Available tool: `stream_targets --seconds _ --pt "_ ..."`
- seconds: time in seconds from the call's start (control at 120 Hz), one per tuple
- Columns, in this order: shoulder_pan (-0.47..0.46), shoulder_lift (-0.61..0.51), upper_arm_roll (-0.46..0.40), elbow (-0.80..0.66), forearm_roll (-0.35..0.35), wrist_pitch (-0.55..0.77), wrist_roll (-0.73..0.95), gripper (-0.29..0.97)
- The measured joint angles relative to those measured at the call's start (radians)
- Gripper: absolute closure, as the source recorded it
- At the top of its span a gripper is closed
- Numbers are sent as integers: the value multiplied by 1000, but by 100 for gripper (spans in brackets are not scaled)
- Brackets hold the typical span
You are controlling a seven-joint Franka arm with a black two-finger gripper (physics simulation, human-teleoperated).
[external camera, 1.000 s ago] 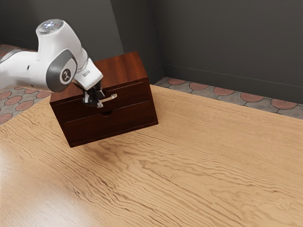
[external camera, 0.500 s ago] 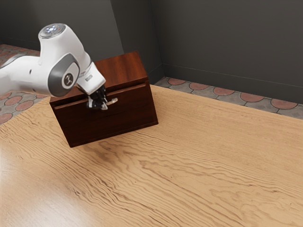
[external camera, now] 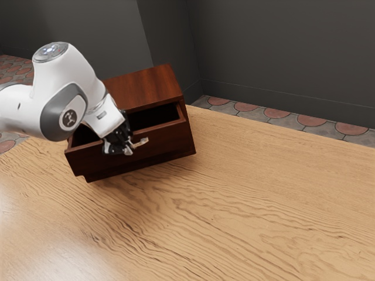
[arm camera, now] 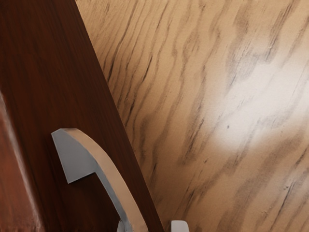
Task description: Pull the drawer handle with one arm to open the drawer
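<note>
Dark red-brown wood for the small cabinet (external camera: pixel 149 88), standing on the pale, strongly grained worktop (external camera: pixel 246 199) at its far side, toward the exterior view's left and close to the grey wall (external camera: pixel 281 47). Strip of floor (external camera: pixel 275 115) with round reddish tiles between worktop and wall. Upper drawer (external camera: pixel 167 130) drawn partway out of the cabinet, its cavity open at the top and deep in shadow, contents not discernible. Grey metal drawer handle (external camera: pixel 139 141) fixed to the front of that drawer, jutting toward the exterior view's right. Black end effector (external camera: pixel 119 146) of the white arm (external camera: pixel 53 99) open around the handle, fingers on two sides of it. Small white mark on the arm's grey joint cap (external camera: pixel 68 117), too small to read. Seen from the wrist: pale curved bar of the handle standing off the dark drawer front (arm camera: pixel 58 87), just under the hand, worktop grain running beyond the front's edge
</note>
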Motion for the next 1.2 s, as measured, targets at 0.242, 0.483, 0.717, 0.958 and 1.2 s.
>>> stream_targets --seconds 0.242,0.483,0.717,0.958,1.2 --pt "-9 -40 -6 -53 3 9 -18 77" --pt "-37 -92 -10 -102 0 9 -30 75" --pt "-62 -126 -9 -143 1 8 -38 73" --pt "-73 -167 -13 -184 1 5 -42 73" --pt "-70 -197 -31 -211 -2 3 -47 70"
